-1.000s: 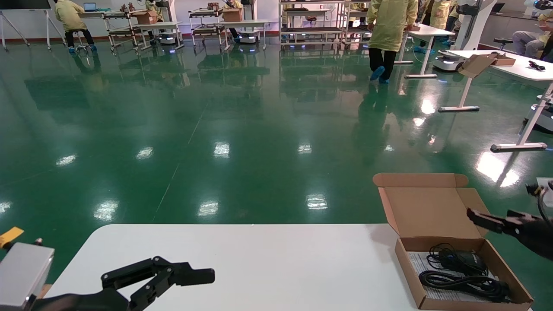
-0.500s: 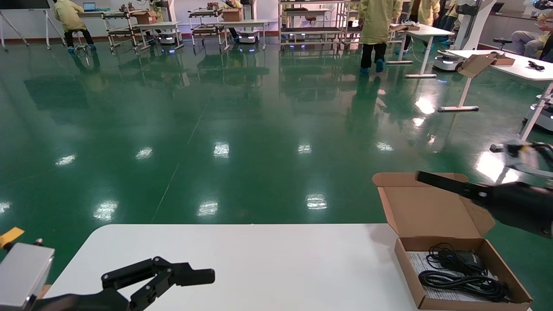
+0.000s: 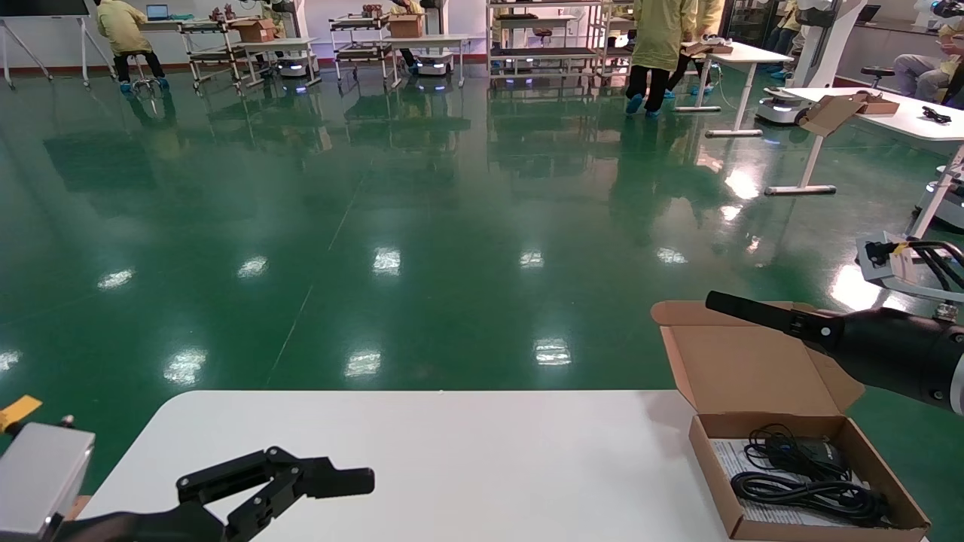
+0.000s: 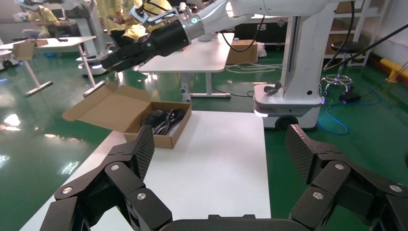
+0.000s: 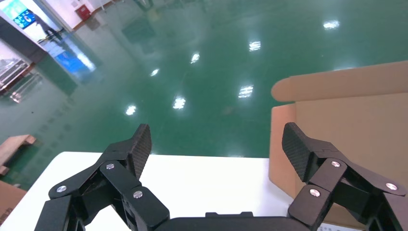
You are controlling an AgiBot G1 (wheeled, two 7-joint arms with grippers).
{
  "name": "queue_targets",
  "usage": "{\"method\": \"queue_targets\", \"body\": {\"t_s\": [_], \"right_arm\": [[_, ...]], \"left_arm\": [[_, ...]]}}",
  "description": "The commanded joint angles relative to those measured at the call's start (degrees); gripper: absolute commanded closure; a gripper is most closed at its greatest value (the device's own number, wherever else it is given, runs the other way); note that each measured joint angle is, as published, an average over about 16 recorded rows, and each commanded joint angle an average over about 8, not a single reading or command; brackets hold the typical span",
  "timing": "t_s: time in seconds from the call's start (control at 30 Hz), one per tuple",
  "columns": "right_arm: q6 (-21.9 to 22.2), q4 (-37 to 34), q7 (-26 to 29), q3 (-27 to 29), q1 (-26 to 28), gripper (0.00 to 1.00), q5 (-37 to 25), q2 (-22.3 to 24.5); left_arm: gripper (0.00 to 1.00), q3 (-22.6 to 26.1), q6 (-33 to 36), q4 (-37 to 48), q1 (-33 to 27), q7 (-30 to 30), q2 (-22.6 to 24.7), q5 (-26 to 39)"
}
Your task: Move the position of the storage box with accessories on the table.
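Note:
The storage box (image 3: pixel 712 459) lies at the table's (image 3: pixel 467 452) front right, its lid (image 3: pixel 745 369) standing open toward the far edge. Inside are the accessories: a black power adapter (image 3: pixel 809 450), a coiled cable (image 3: pixel 806 493) and a white sheet (image 3: pixel 761 513). My right gripper (image 3: pixel 715 301) hovers open at the lid's top edge, above the box; in the right wrist view this gripper (image 5: pixel 216 144) has the lid (image 5: pixel 351 125) beside one finger and nothing between its fingers. My left gripper (image 3: pixel 354 485) rests open and empty over the table's front left, and its wrist view (image 4: pixel 221 149) shows the box (image 4: pixel 159 137) far ahead.
Green floor lies right beyond the table's far edge. A grey block (image 3: pixel 38 474) sits at the front left off the table. Other white desks (image 3: pixel 889 113) and people stand far off. A white robot base (image 4: pixel 288 96) stands beside the table's right end.
My right arm has risen from beside the box's right side to the lid's top edge and reached a little left. The left arm has not moved. The box stays put.

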Motion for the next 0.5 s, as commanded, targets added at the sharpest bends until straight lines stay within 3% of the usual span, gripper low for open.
{"method": "queue_targets", "body": {"t_s": [0.03,0.5], "right_arm": [[0.18,0.13,-0.12,0.04,-0.16,0.0,0.01,0.04],[-5.21,16.1,-3.14,4.88,-8.9,0.0,3.61,4.17]], "left_arm": [[0.0,0.0,0.0,0.0,0.0,0.0,0.0,0.0],[0.0,0.0,0.0,0.01,0.0,0.0,0.0,0.0]]}}
